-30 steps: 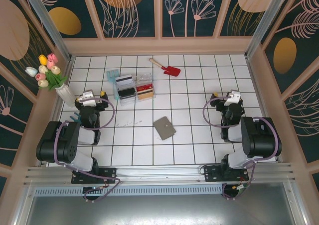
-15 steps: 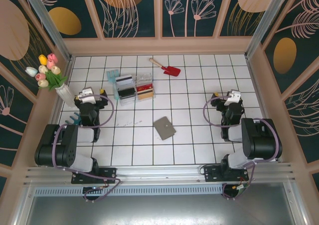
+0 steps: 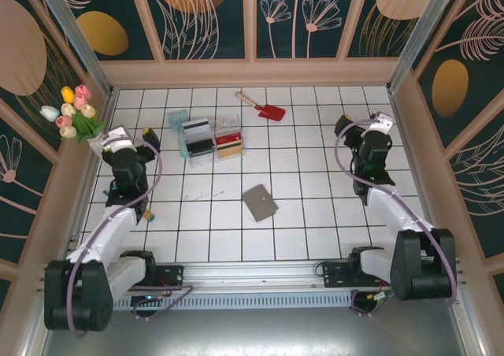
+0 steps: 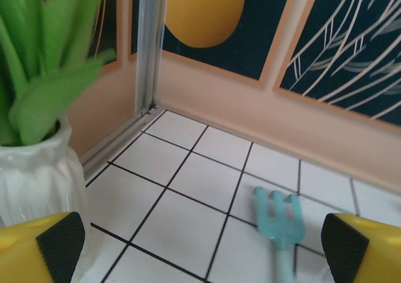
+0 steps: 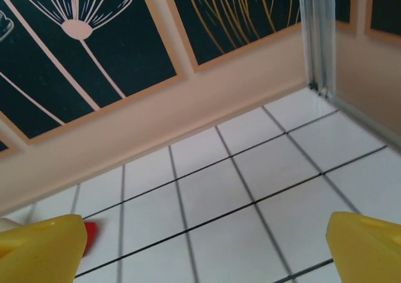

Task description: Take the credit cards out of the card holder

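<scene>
Tiled table (image 3: pixel 299 214): card holder (image 3: pixel 259 202) mid-table, tray (image 3: pixel 228 123) beyond, vase (image 4: pixel 37 183) beside left claw (image 4: pixel 200 252).

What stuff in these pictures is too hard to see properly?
Card holder, top view: too small to tell if its pockets are full.
Cards in the clear tray, top view: too small to count.
Blue toy fork, left wrist view: handle cut off by the bottom edge.
Red object, right wrist view: mostly hidden behind a yellow finger.
</scene>
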You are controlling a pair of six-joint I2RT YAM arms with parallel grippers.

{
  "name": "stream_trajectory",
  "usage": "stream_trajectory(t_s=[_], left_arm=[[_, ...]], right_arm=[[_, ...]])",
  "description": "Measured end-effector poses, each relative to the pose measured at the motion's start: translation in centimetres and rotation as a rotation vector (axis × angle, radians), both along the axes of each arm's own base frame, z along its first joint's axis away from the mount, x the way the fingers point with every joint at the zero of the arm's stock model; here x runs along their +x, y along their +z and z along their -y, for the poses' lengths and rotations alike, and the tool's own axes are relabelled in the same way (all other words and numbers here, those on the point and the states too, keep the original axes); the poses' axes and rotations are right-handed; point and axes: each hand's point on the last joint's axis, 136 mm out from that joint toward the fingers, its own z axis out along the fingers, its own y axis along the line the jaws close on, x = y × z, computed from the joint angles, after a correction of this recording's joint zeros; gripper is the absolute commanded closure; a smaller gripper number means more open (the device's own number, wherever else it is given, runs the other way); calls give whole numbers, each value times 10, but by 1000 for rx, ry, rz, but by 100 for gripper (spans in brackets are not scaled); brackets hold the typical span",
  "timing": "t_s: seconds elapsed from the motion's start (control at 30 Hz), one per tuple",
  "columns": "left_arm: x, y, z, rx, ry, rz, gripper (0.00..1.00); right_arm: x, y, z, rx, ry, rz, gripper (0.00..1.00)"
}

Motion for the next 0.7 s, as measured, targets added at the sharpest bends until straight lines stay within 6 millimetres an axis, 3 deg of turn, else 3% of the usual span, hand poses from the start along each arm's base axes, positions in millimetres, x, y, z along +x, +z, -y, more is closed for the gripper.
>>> stream_trajectory(t_s=[0.13,0.2,0.3,0.4,0.57,0.7], left_arm=[[-8,24,1,-73,6,18,1],[-9,25,2,-88,0,5,1],[-10,16,4,-108,-7,-43,1],[-9,5,8,-119,-24,-89,1],[-9,-2,15,-128,-65,-118,1],[-8,-3,19,-132,-89,-122,1]], right_arm=[[5,7,-24,138,69,-118,1],[6,10,-41,182,116,-165,1],[0,6,-83,205,219,-245,1],[-12,-13,-118,197,303,-342,1],[-33,-63,-158,177,392,-535,1],[-59,-102,-207,134,518,-714,3]])
